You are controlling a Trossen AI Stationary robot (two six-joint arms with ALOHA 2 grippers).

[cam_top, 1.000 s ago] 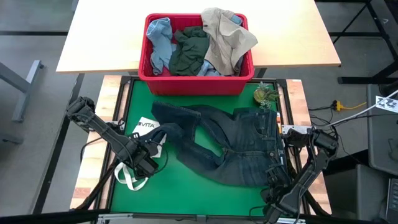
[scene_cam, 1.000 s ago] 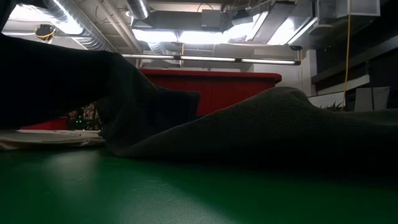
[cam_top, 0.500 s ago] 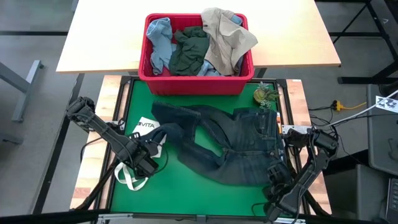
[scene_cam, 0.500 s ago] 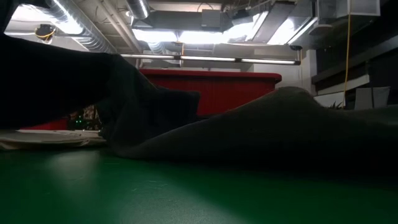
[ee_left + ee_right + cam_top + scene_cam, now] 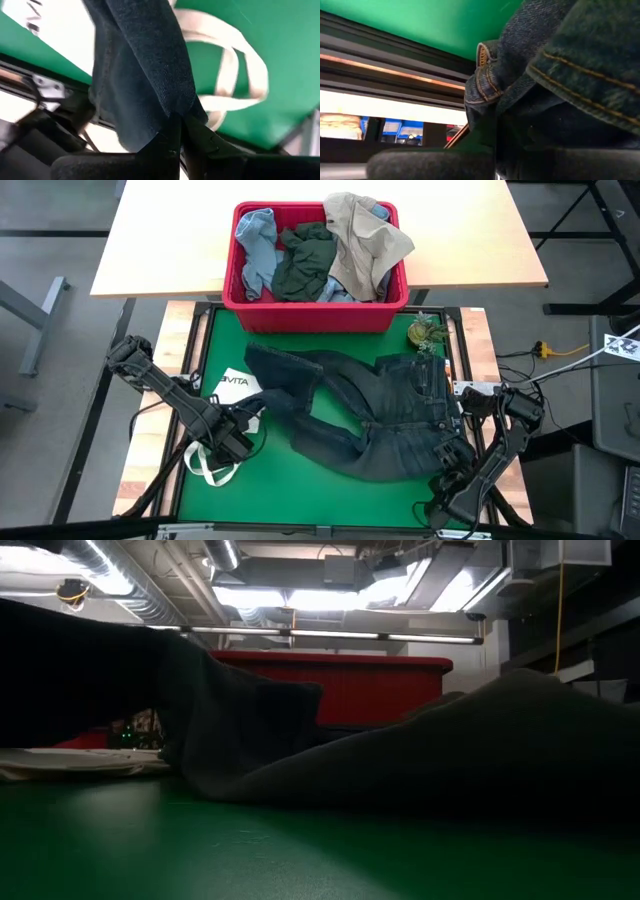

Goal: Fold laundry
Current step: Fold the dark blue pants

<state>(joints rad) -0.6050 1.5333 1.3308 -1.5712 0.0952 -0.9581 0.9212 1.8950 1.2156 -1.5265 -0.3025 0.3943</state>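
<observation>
Green mat under me, a pale wooden table beyond it with the red bin of unfolded clothes. The jeans lie crumpled between my two grippers. My left gripper is clamped on a leg end, with the white tote bag just beside it; my right gripper is pinched on the waistband corner. I reckon I'm spreading them flat; next calls for pulling my hands apart, evenly, without snagging the tote

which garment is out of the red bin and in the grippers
The dark navy jeans: spread on the green mat, pinched by the left gripper and right gripper. The light blue, dark green and beige pieces lie piled in the red bin.
</observation>
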